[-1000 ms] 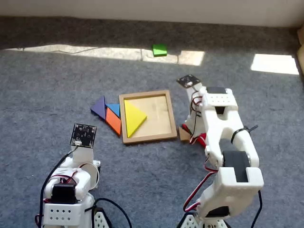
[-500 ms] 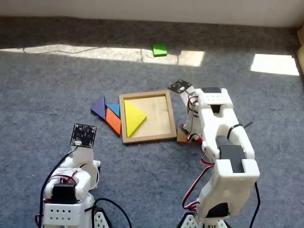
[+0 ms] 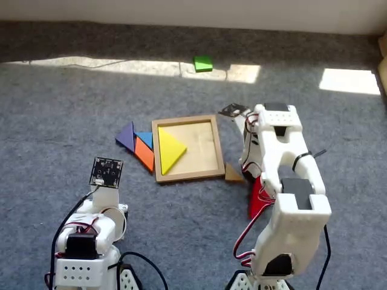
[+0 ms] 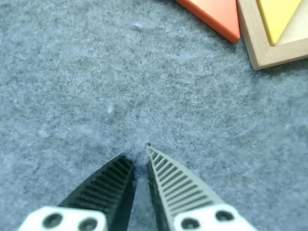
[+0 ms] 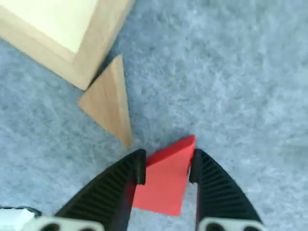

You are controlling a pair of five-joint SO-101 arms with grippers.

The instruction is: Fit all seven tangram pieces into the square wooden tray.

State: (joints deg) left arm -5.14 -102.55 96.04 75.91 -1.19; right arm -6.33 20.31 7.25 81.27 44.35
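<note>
Red piece [image 5: 166, 185] sits clamped between the two black fingers of the right hand [image 5: 166, 162], which press on it from either side. In the high view the red piece [image 3: 259, 198] shows under the right arm, towards the near right part of the grey carpeted surface [image 3: 72, 103].

Just beyond the red piece lies a tan wooden triangle [image 5: 108, 103], flat on the surface, its tip just beside the near right corner of the tray [image 5: 94, 48]. The square wooden tray [image 3: 184, 176] lies flat near the middle of the surface. Inside it, against its left wall, lies a yellow triangle [image 3: 169, 150]; the other part of the tray floor is bare wood.

Along the tray's left side, on the surface, an orange piece [image 3: 144, 154] lies just beside the frame, with a blue piece [image 3: 144, 139] and a purple piece [image 3: 126, 136] touching beyond it. A green piece [image 3: 204, 63] lies well apart, near the far edge.

The left hand [image 4: 138, 156] hovers over bare carpet near the left corner closest to the arms, fingers drawn together, grasping nothing.
</note>
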